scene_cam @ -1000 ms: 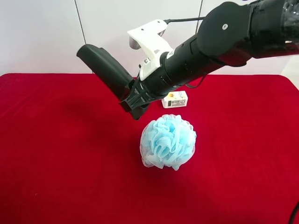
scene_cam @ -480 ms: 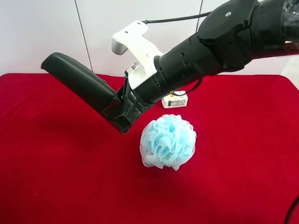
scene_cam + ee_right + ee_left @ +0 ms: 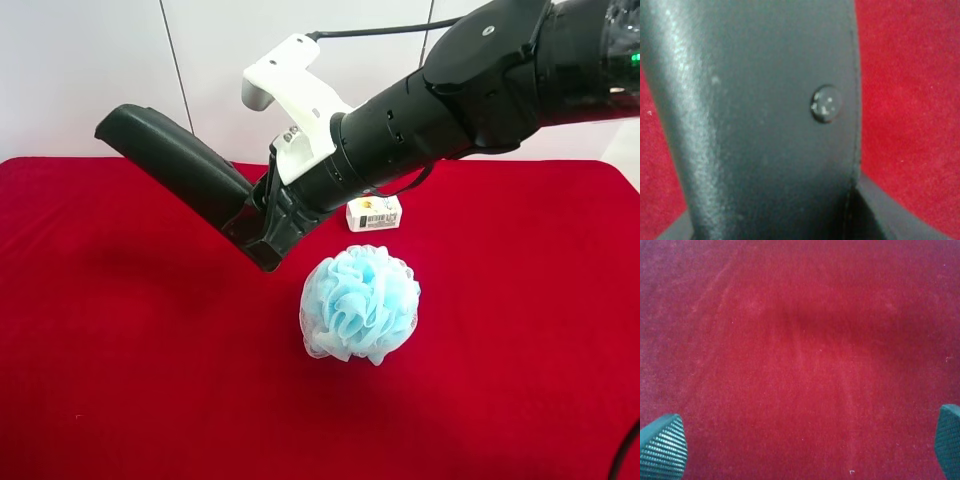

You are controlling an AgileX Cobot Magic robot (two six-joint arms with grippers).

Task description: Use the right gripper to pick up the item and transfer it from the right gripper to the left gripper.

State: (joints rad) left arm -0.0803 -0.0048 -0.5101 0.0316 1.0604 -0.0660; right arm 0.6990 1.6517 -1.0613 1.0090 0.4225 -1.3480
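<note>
Now the item (image 3: 175, 165), a long black wedge-shaped case, hangs in the air above the red cloth (image 3: 120, 390). It is clenched at its lower end by the right gripper (image 3: 258, 226), and its free end slants up toward the exterior high view's left. The left gripper (image 3: 802, 450) is outside that view; its own camera shows its jaws spread wide over bare cloth with nothing between them. I judge the pick-up done and the handover to be the step in hand. To do it well, the right arm should hold the case steady, clear of the bath pouf (image 3: 360, 305) and the small white box (image 3: 374, 213), and offer the long free part. The left jaws should cross that part well away from the right fingers and close squarely on two opposite faces; only once that grip is firm should the right jaws release. The taper is the risk, since a wedge pinched on sloping faces may squirt out. The case is matte and faintly pebbled, like leatherette, with a small round stud (image 3: 826, 104) and a thin seam along one edge. The left pads (image 3: 662, 447) bear a fine dotted grid that should bite well. The cloth is velvety, and the pouf is a ball of gathered pale blue mesh.
</note>
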